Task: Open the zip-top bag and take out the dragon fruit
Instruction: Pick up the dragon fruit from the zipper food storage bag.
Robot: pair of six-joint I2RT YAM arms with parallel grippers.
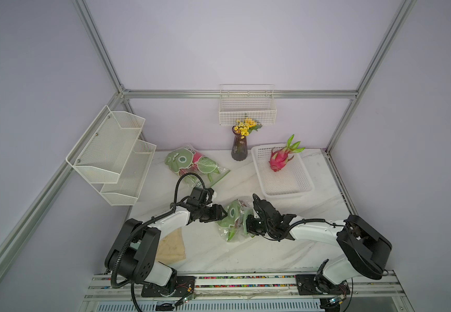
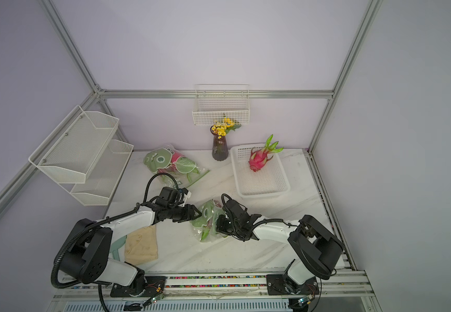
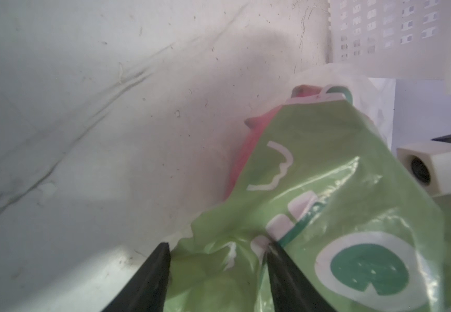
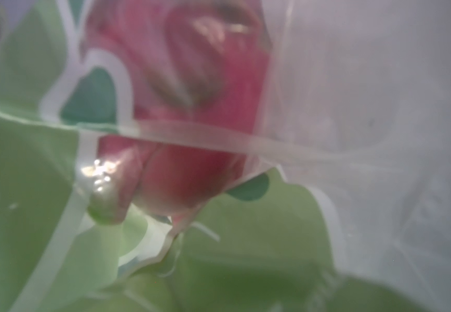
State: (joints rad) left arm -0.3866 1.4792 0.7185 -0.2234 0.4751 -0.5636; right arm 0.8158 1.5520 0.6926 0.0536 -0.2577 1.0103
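The white marble counter carries everything. The perforated white tray on it is the landmark here. A two-tier mesh shelf hangs on the side wall, well apart from the tray, across the counter. The left arm and right arm reach in toward each other and meet just short of the tray's near rim. A wire basket is fixed to the back wall, above and beyond the tray's far corner.

The far zip-top bag, green-printed with pink showing through, lies well apart from the tray on its shelf-facing side. The near zip-top bag lies near the tray's near corner without touching it, between the two arms. A beige cloth lies well apart from the tray, in the bend of the left arm. A dark vase of yellow flowers stands just beside the tray's far corner.

The loose dragon fruit lies inside the tray toward its far end, with its green spikes over the far rim. The bagged dragon fruit is inside the near bag, behind the clear film.

The left fingers stand partly apart with a bunched fold of the near bag between them. I cannot tell whether they pinch it. The right fingers are hidden against the bag's tray-facing side, partly open, so their hold cannot be told.
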